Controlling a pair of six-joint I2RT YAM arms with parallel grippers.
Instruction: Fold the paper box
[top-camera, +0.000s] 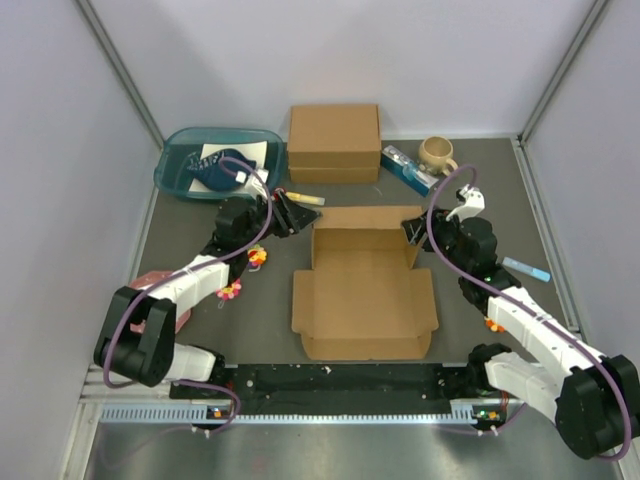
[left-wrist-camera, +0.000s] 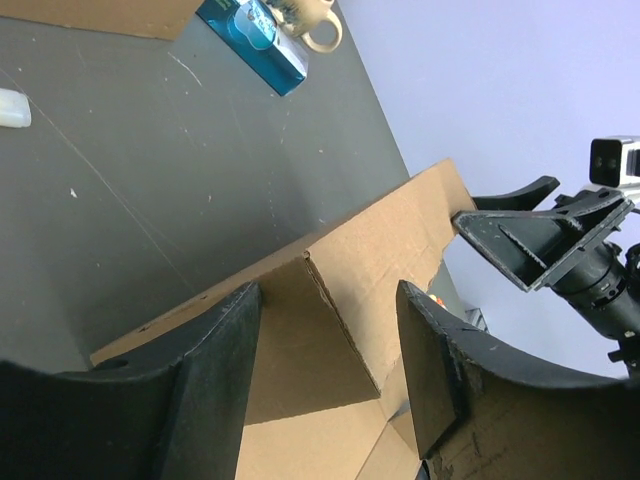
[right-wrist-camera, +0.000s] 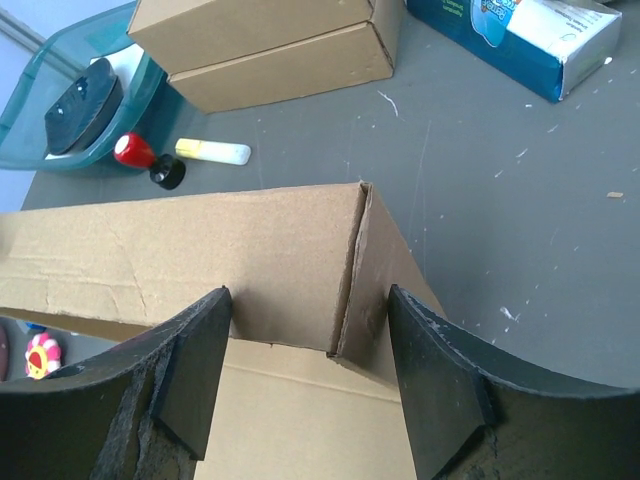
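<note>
The paper box (top-camera: 365, 290) lies mid-table as a brown cardboard sheet, with its far wall and two short side flaps standing up. My left gripper (top-camera: 296, 214) is open at the far-left corner. In the left wrist view the gripper (left-wrist-camera: 325, 375) has the folded corner (left-wrist-camera: 340, 300) between its fingers (left-wrist-camera: 215, 380), not pinched. My right gripper (top-camera: 414, 232) is open at the far-right corner. In the right wrist view the gripper (right-wrist-camera: 312, 375) straddles that corner (right-wrist-camera: 362, 262) with gaps on both sides. The right gripper also shows in the left wrist view (left-wrist-camera: 540, 235).
A thicker ready-made brown box (top-camera: 334, 142) stands behind. A teal tray (top-camera: 215, 162) is at the far left. A mug (top-camera: 436, 153) and a blue carton (top-camera: 407, 167) are at the far right. A white tube (top-camera: 303, 198) and small coloured toys (top-camera: 258, 257) lie near the left arm.
</note>
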